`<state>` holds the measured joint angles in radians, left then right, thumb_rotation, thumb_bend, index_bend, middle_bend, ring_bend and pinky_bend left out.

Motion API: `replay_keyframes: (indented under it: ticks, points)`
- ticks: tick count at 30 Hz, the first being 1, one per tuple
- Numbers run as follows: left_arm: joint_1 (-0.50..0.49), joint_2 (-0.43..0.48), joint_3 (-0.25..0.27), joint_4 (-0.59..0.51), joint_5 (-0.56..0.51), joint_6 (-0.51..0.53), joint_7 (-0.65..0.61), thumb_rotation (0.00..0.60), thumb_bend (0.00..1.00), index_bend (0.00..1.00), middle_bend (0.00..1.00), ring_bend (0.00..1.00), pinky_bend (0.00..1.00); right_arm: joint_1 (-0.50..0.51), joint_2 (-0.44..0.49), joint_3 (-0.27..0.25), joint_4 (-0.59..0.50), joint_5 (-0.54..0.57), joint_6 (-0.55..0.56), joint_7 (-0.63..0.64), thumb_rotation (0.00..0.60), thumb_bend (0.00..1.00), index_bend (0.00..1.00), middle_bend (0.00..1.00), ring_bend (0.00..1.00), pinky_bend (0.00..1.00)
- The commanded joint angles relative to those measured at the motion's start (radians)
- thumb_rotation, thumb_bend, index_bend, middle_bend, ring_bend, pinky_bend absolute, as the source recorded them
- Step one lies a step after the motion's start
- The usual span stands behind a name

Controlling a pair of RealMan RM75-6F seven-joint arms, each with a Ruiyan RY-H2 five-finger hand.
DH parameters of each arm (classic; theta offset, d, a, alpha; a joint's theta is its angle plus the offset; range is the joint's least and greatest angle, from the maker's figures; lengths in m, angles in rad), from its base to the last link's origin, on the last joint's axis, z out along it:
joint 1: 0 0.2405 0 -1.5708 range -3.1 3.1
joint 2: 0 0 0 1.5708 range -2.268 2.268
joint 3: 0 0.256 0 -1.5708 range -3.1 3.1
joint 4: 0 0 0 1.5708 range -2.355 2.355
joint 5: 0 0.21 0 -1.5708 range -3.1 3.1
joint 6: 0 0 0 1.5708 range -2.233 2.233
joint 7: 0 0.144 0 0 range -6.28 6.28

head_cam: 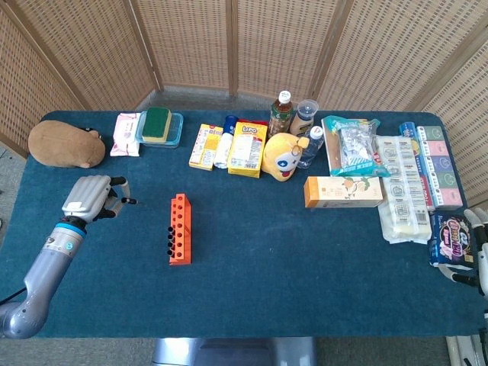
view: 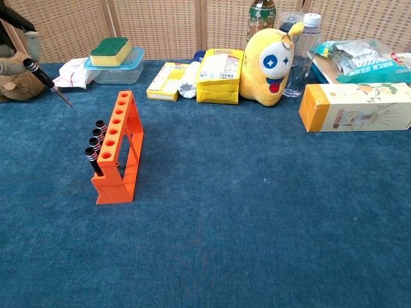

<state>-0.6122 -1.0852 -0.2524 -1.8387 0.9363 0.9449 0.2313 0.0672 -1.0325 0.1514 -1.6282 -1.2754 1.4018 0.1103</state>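
Your left hand (head_cam: pixel 90 200) grips a small black-handled screwdriver (view: pixel 42 78) in its curled fingers, held above the blue counter (head_cam: pixel 267 252) with the tip slanting down toward the orange rack (head_cam: pixel 178 228), which stands well apart to its right with four drivers already in it. Your right hand (head_cam: pixel 479 252) shows only at the counter's right edge beside a purple packet (head_cam: pixel 450 238); I cannot tell how its fingers lie.

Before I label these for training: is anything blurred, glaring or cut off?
Head view: even daylight, sharp, soft shadows; the right hand is cropped at the frame's edge. Chest view: sharp on the orange rack; the left hand, holding a small screwdriver, is cut by the left edge.
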Motion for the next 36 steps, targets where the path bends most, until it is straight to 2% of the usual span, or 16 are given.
replay_keyframes:
  ticks: [1,7,13,22,36]
  points:
    - [0.001,0.024,-0.003,-0.04,0.035,-0.014,-0.032,0.6,0.39,0.55,1.0,1.0,1.0,-0.006,0.001,0.007,0.001,0.004,0.013,-0.001,0.6,0.0,0.06,0.03,0.02,0.0]
    - [-0.015,0.061,-0.002,-0.101,0.059,-0.049,-0.062,0.6,0.39,0.55,1.0,1.0,1.0,-0.018,0.002,0.018,-0.004,-0.007,0.057,-0.005,0.6,0.0,0.06,0.03,0.03,0.0]
    - [-0.041,0.051,0.011,-0.118,0.061,-0.059,-0.043,0.6,0.39,0.55,1.0,1.0,1.0,-0.025,0.004,0.017,-0.006,-0.02,0.073,0.0,0.6,0.0,0.06,0.03,0.03,0.0]
    - [-0.076,0.026,0.023,-0.126,0.015,-0.066,-0.024,0.6,0.39,0.55,1.0,1.0,1.0,-0.028,0.009,0.017,-0.007,-0.017,0.067,0.008,0.6,0.0,0.06,0.03,0.02,0.0]
    - [-0.104,0.046,0.062,-0.152,-0.055,-0.074,0.003,0.6,0.38,0.55,1.0,1.0,1.0,-0.03,0.018,0.016,-0.017,-0.02,0.058,0.02,0.6,0.0,0.06,0.03,0.03,0.0]
